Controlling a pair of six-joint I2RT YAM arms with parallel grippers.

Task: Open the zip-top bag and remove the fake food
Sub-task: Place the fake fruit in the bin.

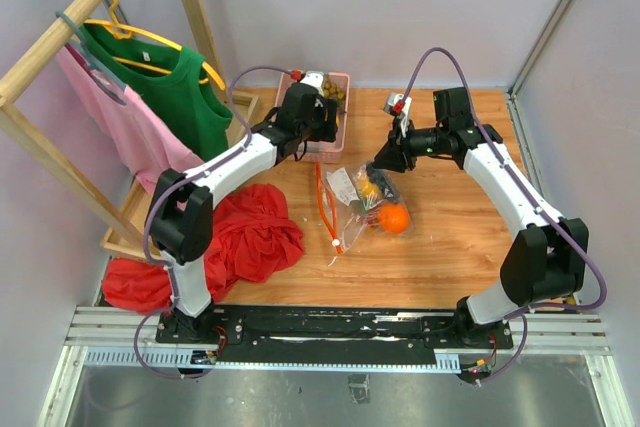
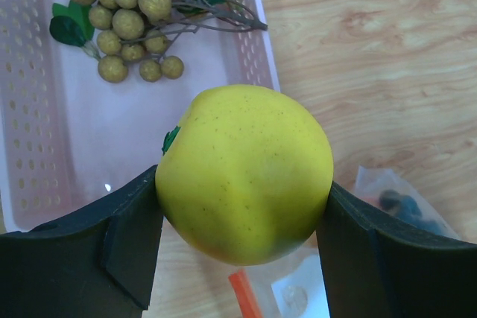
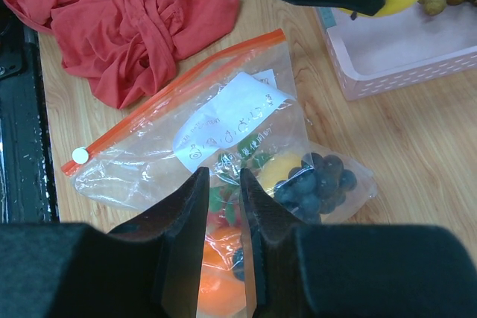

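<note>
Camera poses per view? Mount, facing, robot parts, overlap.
Top external: above, behind bases, looking down on wooden table; left arm, right arm whole.
Left wrist: on left arm, facing down into pink perforated basket; left gripper clamps yellow plastic fruit.
Right wrist: on right arm, facing down at clear zip-top bag; right gripper hovers above it, empty.
Shared: basket, fruit in both wrist views.

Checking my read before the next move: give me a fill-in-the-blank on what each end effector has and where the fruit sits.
1. The left end effector grips a ____ fruit.
2. The basket holding the tan-brown bunch is ____.
3. The right end effector is empty above the zip-top bag, and the dark purple bunch lies ____ it.
Missing words: yellow; pink; inside.
</note>
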